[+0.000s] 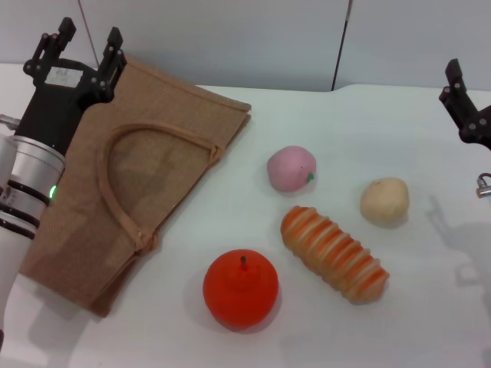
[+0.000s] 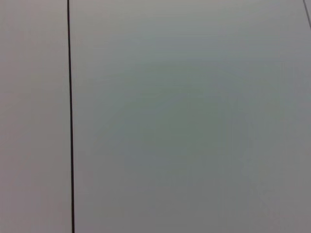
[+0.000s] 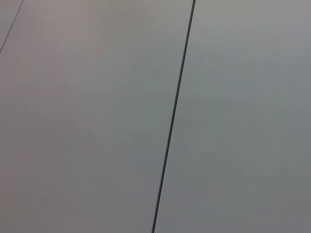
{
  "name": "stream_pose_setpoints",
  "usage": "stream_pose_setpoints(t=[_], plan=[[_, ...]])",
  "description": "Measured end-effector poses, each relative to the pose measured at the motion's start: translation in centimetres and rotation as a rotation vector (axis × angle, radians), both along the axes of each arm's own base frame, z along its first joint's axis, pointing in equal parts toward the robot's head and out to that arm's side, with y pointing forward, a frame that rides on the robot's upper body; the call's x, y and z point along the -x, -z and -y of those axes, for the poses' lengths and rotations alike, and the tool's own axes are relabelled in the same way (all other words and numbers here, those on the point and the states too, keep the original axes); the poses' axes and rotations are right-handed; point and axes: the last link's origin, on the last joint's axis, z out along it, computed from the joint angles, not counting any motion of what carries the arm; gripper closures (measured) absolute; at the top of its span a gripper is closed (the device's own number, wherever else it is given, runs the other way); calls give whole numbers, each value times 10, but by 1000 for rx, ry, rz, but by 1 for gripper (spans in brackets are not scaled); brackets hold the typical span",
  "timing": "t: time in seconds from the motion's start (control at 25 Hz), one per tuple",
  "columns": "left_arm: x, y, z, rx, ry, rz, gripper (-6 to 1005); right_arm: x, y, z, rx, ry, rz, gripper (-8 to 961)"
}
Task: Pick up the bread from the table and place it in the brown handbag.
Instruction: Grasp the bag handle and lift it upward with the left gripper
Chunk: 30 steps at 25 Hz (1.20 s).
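The bread [image 1: 334, 254], an orange-brown ridged loaf with cream stripes, lies on the white table [image 1: 430, 307] right of centre in the head view. The brown handbag [image 1: 134, 176] lies flat at the left with its looped handles on top. My left gripper [image 1: 83, 44] is raised over the bag's far left corner, open and empty. My right gripper [image 1: 466, 103] is raised at the far right edge, partly cut off, well away from the bread. Both wrist views show only a grey wall with a dark seam.
A red-orange round fruit [image 1: 240, 289] sits left of the bread near the front. A pink peach [image 1: 291, 167] sits behind the bread. A small pale beige lump [image 1: 384, 200] sits to the bread's right rear.
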Motion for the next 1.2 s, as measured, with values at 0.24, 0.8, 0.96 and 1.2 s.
stream_pose_setpoints(t=[0.24, 0.8, 0.96, 1.2], plan=[[0, 0, 0, 0, -1, 0, 318, 0, 0, 0, 0, 0, 0, 59], [11, -7, -7, 86, -30, 155, 320, -1, 0, 0, -1, 2, 0, 59], [21, -20, -19, 238, -35, 276, 320, -1, 0, 0, -1, 3, 0, 60], [34, -40, -35, 467, -125, 380, 321, -2, -1, 0, -1, 4, 3, 60]])
